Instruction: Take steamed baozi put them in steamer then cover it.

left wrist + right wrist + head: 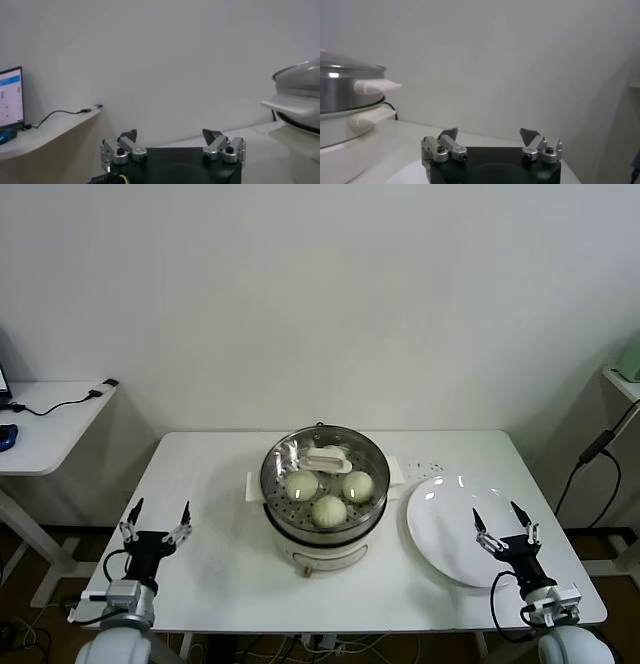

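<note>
The steamer stands at the table's middle, shiny steel on a white base. The clear glass cover with its white handle sits on it. Three cream-white baozi show through the glass: one, one, one; a fourth is hidden, perhaps under the handle. My left gripper is open and empty at the table's front left. My right gripper is open and empty over the white plate. The steamer's edge also shows in the left wrist view and the right wrist view.
An empty flat white plate lies right of the steamer. A side desk with a cable stands off the table's left; a screen on it shows in the left wrist view. A black cable hangs at the right.
</note>
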`<action>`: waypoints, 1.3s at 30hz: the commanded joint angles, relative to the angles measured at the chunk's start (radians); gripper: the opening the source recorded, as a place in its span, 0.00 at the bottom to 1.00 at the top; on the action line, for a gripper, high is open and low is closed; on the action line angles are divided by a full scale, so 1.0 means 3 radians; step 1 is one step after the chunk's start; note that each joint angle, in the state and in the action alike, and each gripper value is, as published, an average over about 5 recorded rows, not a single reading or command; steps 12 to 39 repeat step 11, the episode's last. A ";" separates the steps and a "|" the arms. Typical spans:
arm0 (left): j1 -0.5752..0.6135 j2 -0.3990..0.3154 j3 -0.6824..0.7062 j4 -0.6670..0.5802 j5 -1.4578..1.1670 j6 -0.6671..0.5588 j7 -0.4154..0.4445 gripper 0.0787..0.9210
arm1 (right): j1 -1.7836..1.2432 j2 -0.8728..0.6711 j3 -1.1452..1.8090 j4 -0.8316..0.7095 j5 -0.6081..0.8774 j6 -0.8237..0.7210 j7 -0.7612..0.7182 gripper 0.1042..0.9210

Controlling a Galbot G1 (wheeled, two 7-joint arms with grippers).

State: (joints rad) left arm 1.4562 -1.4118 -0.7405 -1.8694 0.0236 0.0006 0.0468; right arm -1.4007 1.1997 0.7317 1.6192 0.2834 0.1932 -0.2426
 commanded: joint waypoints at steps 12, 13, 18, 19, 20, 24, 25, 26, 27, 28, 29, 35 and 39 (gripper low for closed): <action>0.0065 -0.0166 -0.0194 0.0071 -0.0089 -0.0223 0.0212 0.88 | 0.0019 -0.0025 -0.0049 -0.0010 0.0129 -0.0016 -0.0040 0.88; 0.0065 -0.0166 -0.0194 0.0071 -0.0089 -0.0223 0.0212 0.88 | 0.0019 -0.0025 -0.0049 -0.0010 0.0129 -0.0016 -0.0040 0.88; 0.0065 -0.0166 -0.0194 0.0071 -0.0089 -0.0223 0.0212 0.88 | 0.0019 -0.0025 -0.0049 -0.0010 0.0129 -0.0016 -0.0040 0.88; 0.0065 -0.0166 -0.0194 0.0071 -0.0089 -0.0223 0.0212 0.88 | 0.0019 -0.0025 -0.0049 -0.0010 0.0129 -0.0016 -0.0040 0.88; 0.0065 -0.0166 -0.0194 0.0071 -0.0089 -0.0223 0.0212 0.88 | 0.0019 -0.0025 -0.0049 -0.0010 0.0129 -0.0016 -0.0040 0.88; 0.0065 -0.0166 -0.0194 0.0071 -0.0089 -0.0223 0.0212 0.88 | 0.0019 -0.0025 -0.0049 -0.0010 0.0129 -0.0016 -0.0040 0.88; 0.0065 -0.0166 -0.0194 0.0071 -0.0089 -0.0223 0.0212 0.88 | 0.0019 -0.0025 -0.0049 -0.0010 0.0129 -0.0016 -0.0040 0.88; 0.0065 -0.0166 -0.0194 0.0071 -0.0089 -0.0223 0.0212 0.88 | 0.0019 -0.0025 -0.0049 -0.0010 0.0129 -0.0016 -0.0040 0.88; 0.0065 -0.0166 -0.0194 0.0071 -0.0089 -0.0223 0.0212 0.88 | 0.0019 -0.0025 -0.0049 -0.0010 0.0129 -0.0016 -0.0040 0.88; 0.0065 -0.0166 -0.0194 0.0071 -0.0089 -0.0223 0.0212 0.88 | 0.0019 -0.0025 -0.0049 -0.0010 0.0129 -0.0016 -0.0040 0.88; 0.0065 -0.0166 -0.0194 0.0071 -0.0089 -0.0223 0.0212 0.88 | 0.0019 -0.0025 -0.0049 -0.0010 0.0129 -0.0016 -0.0040 0.88; 0.0065 -0.0166 -0.0194 0.0071 -0.0089 -0.0223 0.0212 0.88 | 0.0019 -0.0025 -0.0049 -0.0010 0.0129 -0.0016 -0.0040 0.88; 0.0065 -0.0166 -0.0194 0.0071 -0.0089 -0.0223 0.0212 0.88 | 0.0019 -0.0025 -0.0049 -0.0010 0.0129 -0.0016 -0.0040 0.88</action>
